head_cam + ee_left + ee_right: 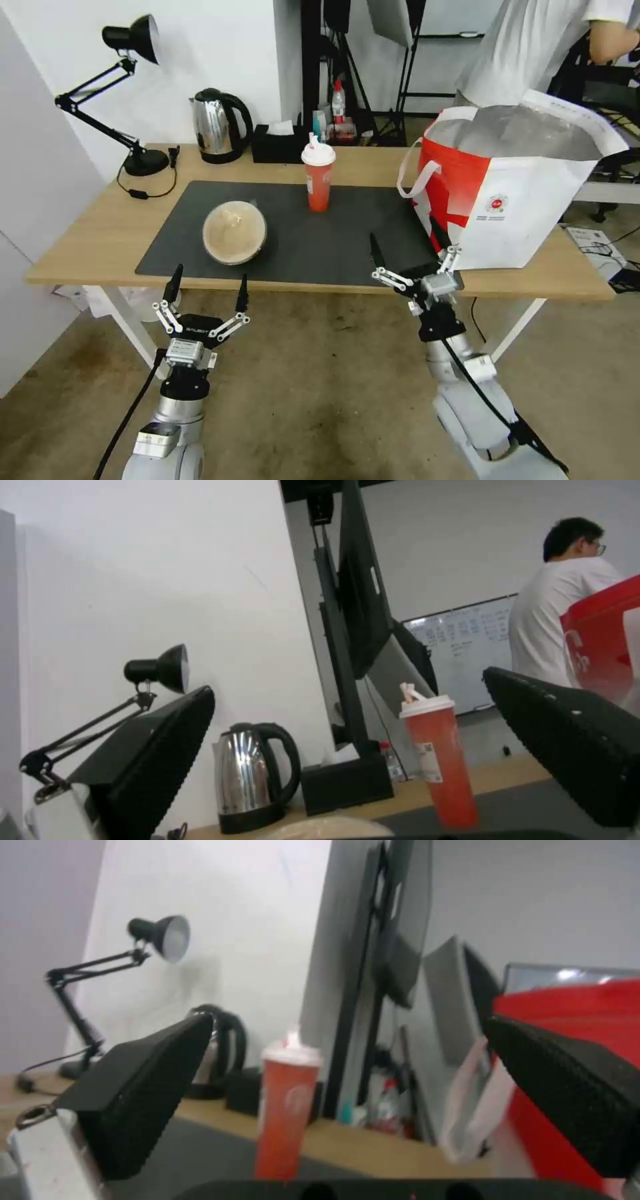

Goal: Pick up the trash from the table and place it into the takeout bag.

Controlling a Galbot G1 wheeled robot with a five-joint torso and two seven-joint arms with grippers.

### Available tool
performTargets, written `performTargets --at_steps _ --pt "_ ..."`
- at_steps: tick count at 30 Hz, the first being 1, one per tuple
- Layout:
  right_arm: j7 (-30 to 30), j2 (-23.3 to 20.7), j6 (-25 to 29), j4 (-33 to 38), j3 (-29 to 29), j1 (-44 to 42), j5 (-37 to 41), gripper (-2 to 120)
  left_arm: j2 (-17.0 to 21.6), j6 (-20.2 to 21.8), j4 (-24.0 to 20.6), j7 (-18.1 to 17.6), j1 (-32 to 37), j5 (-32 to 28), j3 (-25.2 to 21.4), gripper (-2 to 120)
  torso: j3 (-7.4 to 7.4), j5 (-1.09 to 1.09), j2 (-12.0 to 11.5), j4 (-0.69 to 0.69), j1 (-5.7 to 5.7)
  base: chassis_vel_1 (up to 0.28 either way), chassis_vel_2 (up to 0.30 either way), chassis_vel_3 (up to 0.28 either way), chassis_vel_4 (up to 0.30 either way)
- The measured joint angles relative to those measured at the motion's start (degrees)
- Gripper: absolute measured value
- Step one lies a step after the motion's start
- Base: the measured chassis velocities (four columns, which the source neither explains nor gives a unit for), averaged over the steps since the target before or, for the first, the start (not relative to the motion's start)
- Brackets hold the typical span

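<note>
Left pincer (207, 288) wide, near the table (100, 233) edge before the bowl (235, 232); right pincer (407, 250) wide beside the bag (533, 207), likely staged for grasps.

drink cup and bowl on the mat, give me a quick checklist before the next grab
1. Left gripper open, short of the table's near edge: ok.
2. Right gripper open, over the mat's near edge beside the bag: ok.
3. Drink cup upright, lid on: ok.
4. Lidded bowl on the mat, free on all sides: ok.
5. Bag mouth open, standing upright: ok.
6. Bowl of crayfish shells already in the bag: cannot tell.
</note>
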Motion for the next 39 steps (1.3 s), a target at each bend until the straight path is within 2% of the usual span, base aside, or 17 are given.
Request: performTargets --at_steps 10,19,39 --pt "-3.01 -3.41 -6.42 -0.68 -2.5 3.98 7.67 99 -0.01 -0.86 -0.48 0.01 1.23 0.26 0.32 100 0.0 0.0 0.0 0.0 0.0 0.0 0.0 0.0 0.0" --pt "-3.14 -5.78 -9.62 -1.78 -5.1 8.66 12.06 100 -0.04 -0.96 -0.5 0.01 1.29 0.76 0.75 100 0.0 -0.01 0.0 -0.01 0.0 0.0 0.0 0.0 0.0" --pt "-2.92 -5.88 -13.98 -6.81 -10.33 20.33 16.97 99 -0.09 -0.71 -0.23 -0.03 0.73 0.95 0.12 100 0.0 -0.01 0.0 -0.01 -0.01 0.0 0.0 0.0 0.0"
